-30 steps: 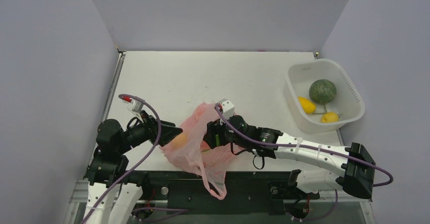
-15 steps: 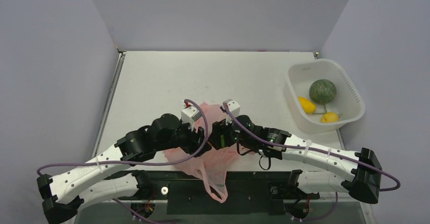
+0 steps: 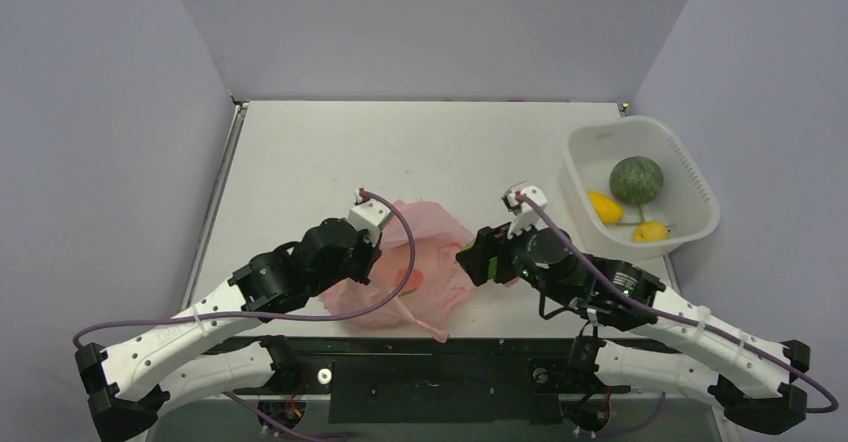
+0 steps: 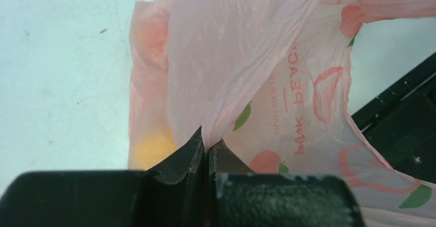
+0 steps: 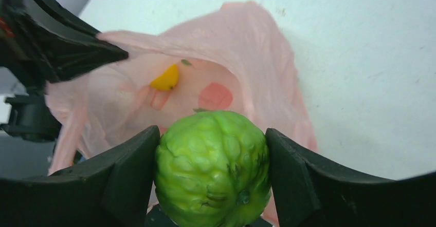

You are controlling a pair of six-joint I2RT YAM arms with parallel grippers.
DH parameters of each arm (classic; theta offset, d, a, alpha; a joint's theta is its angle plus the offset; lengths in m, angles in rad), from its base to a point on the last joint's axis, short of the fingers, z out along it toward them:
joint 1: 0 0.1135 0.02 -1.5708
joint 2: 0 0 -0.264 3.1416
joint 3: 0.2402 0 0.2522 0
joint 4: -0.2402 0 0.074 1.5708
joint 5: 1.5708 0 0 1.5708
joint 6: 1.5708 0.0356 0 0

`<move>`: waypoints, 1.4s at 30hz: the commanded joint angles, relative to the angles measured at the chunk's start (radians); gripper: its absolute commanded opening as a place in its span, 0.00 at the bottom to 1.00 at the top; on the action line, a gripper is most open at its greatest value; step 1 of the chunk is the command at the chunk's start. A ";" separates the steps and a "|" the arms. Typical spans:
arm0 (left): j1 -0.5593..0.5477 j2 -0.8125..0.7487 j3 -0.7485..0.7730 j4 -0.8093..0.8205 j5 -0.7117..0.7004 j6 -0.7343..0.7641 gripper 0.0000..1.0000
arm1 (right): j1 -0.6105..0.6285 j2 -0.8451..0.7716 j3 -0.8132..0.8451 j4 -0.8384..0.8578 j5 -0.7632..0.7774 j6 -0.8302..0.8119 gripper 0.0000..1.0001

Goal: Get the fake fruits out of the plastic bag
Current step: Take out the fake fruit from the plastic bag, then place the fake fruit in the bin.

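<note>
We begin with the plastic bag [image 3: 405,274]: it lies lower and flatter than a second ago, and its dangling handle is drawn up. The white tub [image 3: 700,177], well right of the bag, holds the same three fruits as before. The right gripper [image 3: 468,262], buried in the bag's mouth half a second ago, now sits just right of the bag, clamped on a bumpy green fruit [image 5: 212,168]. The left gripper [image 4: 207,150], reaching over the bag's left side a second ago, now pinches a fold of the bag's film, jaws pressed together. We judge one more fruit freed. A small yellow fruit [image 5: 165,78] lies inside the bag.
</note>
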 commanded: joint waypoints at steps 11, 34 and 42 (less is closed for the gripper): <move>0.177 0.000 -0.070 0.182 0.281 0.200 0.00 | -0.216 0.021 0.280 -0.124 0.429 -0.060 0.00; 0.182 -0.040 -0.111 0.199 0.365 0.240 0.00 | -1.215 0.489 0.127 0.214 0.023 -0.067 0.05; 0.182 -0.032 -0.113 0.207 0.450 0.247 0.00 | -1.259 0.548 0.096 0.233 0.004 -0.055 0.53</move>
